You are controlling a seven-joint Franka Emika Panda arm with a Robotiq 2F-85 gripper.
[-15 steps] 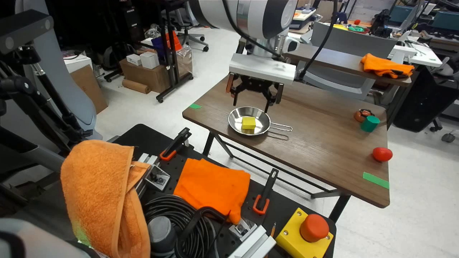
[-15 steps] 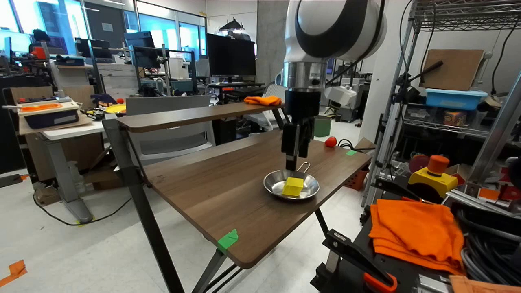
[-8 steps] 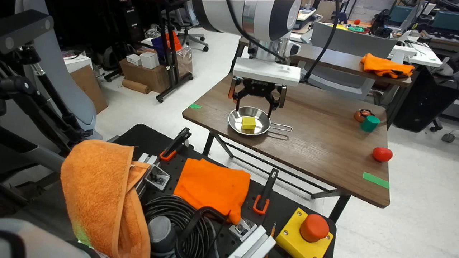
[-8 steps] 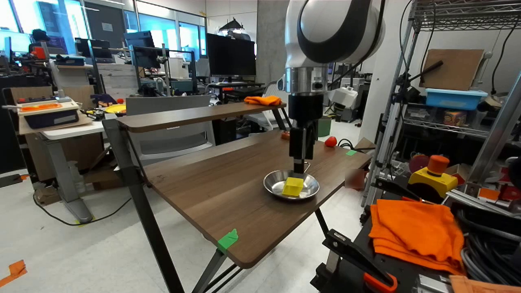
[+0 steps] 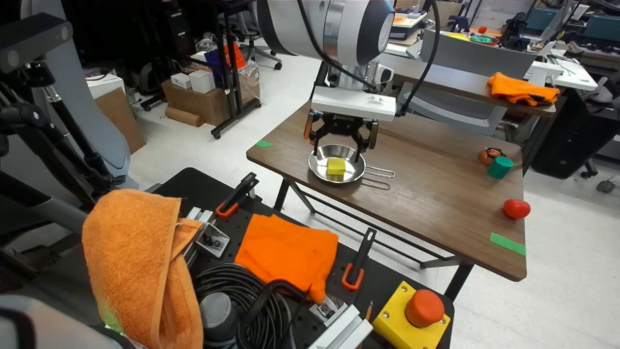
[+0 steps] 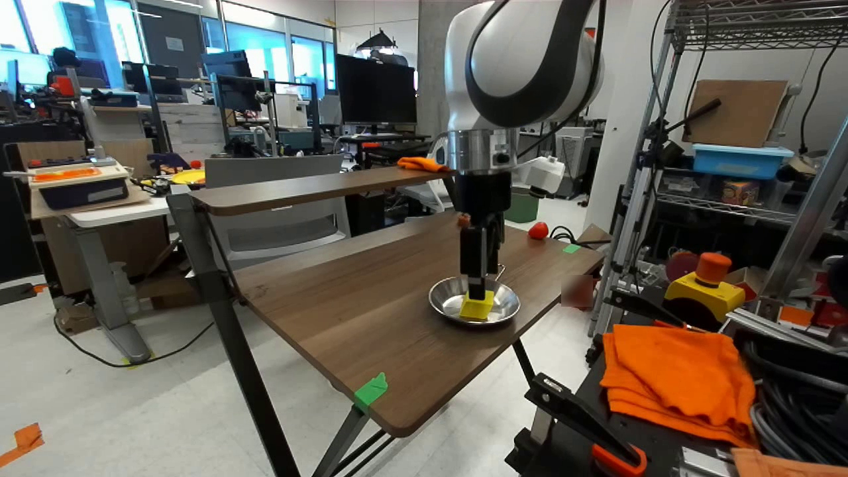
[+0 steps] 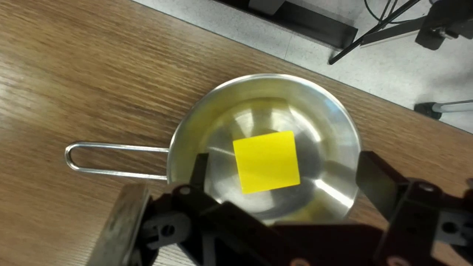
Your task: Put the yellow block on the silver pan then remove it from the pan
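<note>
Since the earlier frames your black two-fingered gripper (image 5: pixel 336 157) has come lower and in over the shallow round silver metal pan (image 7: pixel 327 122); neither the pan nor the bright yellow square-topped block (image 7: pixel 266 162) has shifted. Block lies on the pan floor, unheld; your fingers (image 7: pixel 199 171) stand wide apart, one to each side of it in the wrist view. Step in hand, by my reading: lowering to grasp it in the pan. There the block looks nearer the finger on the side of the thin bent-wire handle (image 7: pixel 118 146) and turned slightly off the closing line, so check centring and twist a touch before going down. Keep both tips inside the rim; landing on the sloping wall could tip or slide the pan. Whether a tip touches metal now, can't tell. Materials: block smooth, even in colour, flat-faced, should give a firm pinch. Pan polished, streaked with highlights and yellow reflections, likely slick. Handle a narrow loop, reaching out over the brown wood-grain tabletop (image 7: pixel 92 92).
</note>
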